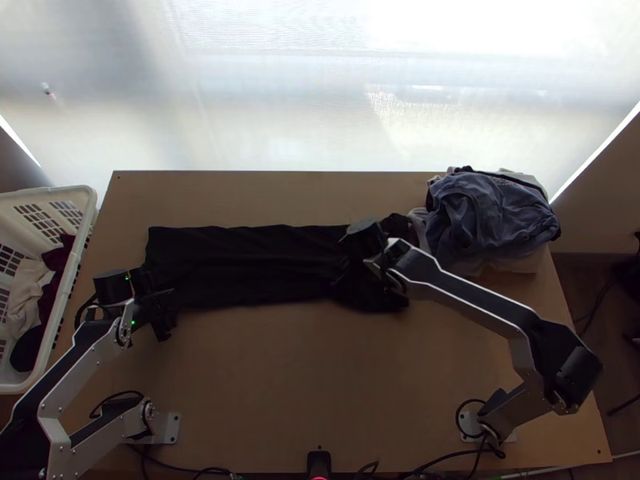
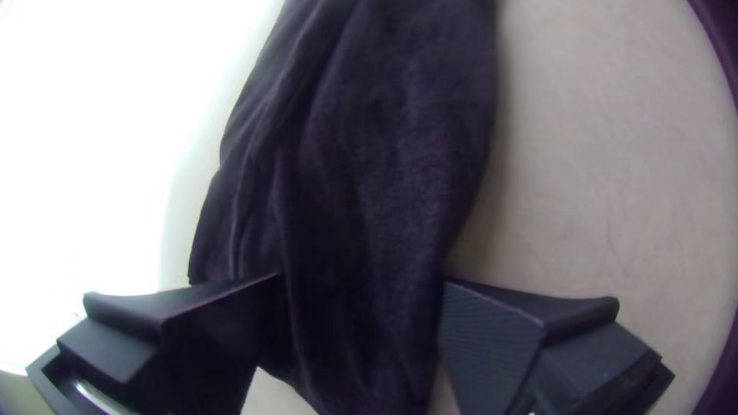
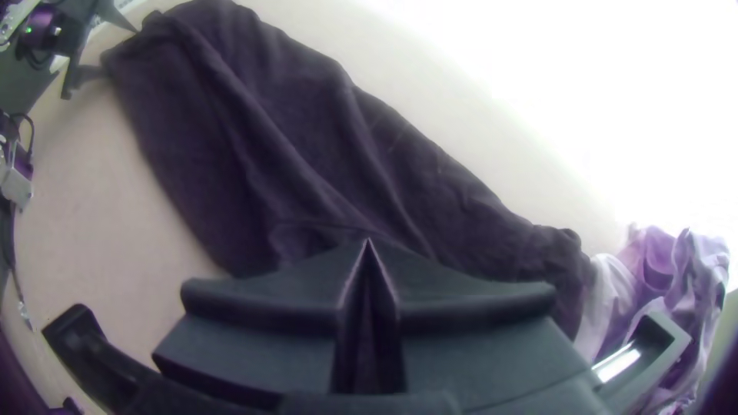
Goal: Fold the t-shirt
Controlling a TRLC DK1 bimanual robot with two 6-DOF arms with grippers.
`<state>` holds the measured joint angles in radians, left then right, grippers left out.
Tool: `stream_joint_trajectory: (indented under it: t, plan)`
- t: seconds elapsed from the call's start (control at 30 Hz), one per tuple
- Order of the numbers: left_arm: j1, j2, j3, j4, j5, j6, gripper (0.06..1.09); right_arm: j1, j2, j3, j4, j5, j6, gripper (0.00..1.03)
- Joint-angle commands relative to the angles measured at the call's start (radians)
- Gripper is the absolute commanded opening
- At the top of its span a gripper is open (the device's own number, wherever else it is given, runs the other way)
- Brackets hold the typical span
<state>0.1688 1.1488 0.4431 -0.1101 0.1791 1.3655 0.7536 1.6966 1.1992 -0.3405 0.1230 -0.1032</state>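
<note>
A black t-shirt lies as a long band across the table, lightly creased, bunched at its right end; how often it is folded cannot be told. At its left end stands my left gripper. In the left wrist view the left gripper is open, with the dark cloth running between and beneath its fingers. Over the shirt's right part is my right gripper. The right wrist view has the right gripper shut above the shirt, fingertips together; whether cloth is pinched is unclear.
A heap of blue and pale clothes lies at the table's back right, touching the shirt's bunched end. A white laundry basket with clothes stands beyond the left edge. Bare wood shows in front of the shirt.
</note>
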Motion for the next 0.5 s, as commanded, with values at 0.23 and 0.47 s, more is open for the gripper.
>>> stream_joint_trajectory:
  t: [0.23,0.47]
  plan:
    - [-0.020,0.005,0.009,-0.040,0.010,0.001,0.60,0.053,0.150,-0.164,0.394,0.093,-0.092,0.03]
    - [-0.022,0.009,0.025,-0.036,0.019,0.009,0.41,0.052,0.192,-0.150,0.426,0.093,-0.093,0.03]
